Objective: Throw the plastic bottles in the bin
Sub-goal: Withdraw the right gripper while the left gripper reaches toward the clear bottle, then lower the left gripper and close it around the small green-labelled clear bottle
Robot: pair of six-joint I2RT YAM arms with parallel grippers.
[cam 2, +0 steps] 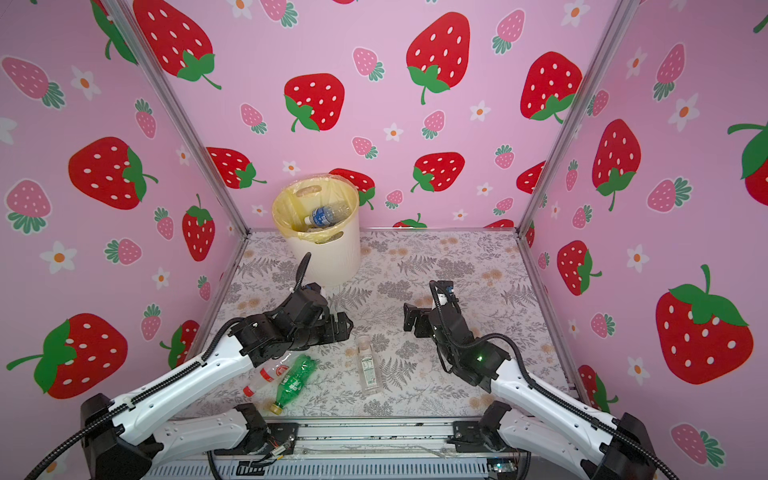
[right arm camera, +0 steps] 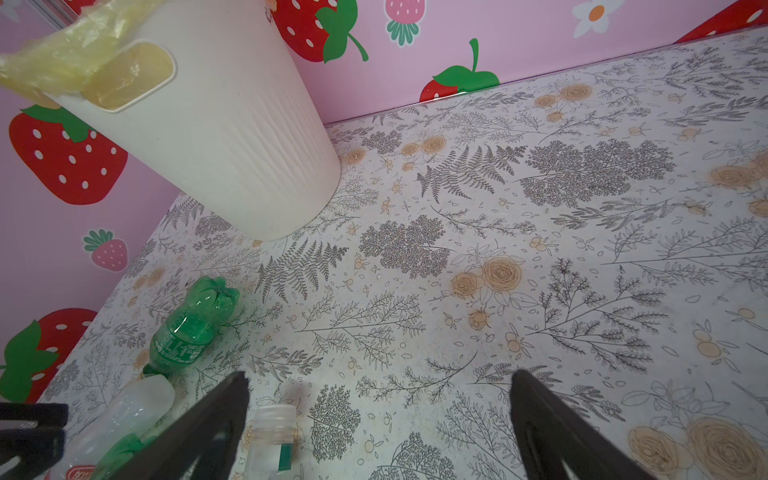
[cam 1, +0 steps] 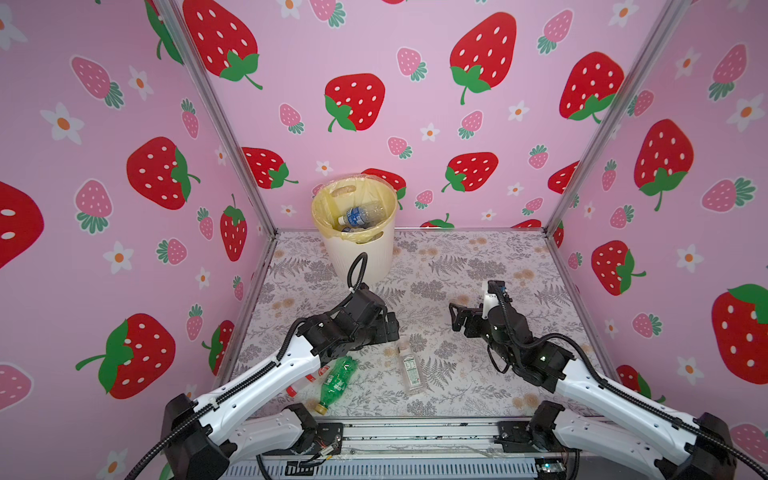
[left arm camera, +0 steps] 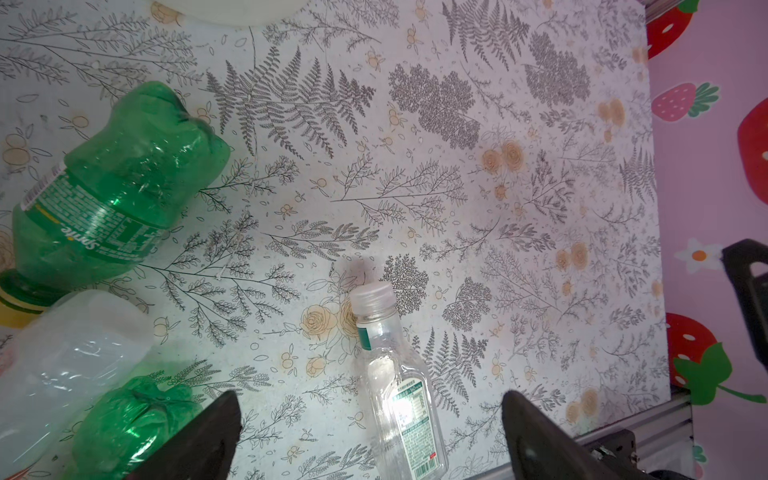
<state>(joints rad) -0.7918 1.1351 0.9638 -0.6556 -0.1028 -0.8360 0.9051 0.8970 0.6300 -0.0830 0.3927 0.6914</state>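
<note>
Left tool [left arm camera: 370, 395], right tool [right arm camera: 379, 373]: spread, empty.

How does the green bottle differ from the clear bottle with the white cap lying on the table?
The green bottle is tinted, crumpled and yellow-capped; the clear bottle is colourless and flat-sided. The green bottle's cap points to the near edge, the clear bottle's toward the far side. Both lie flat on the table, unheld.
</note>
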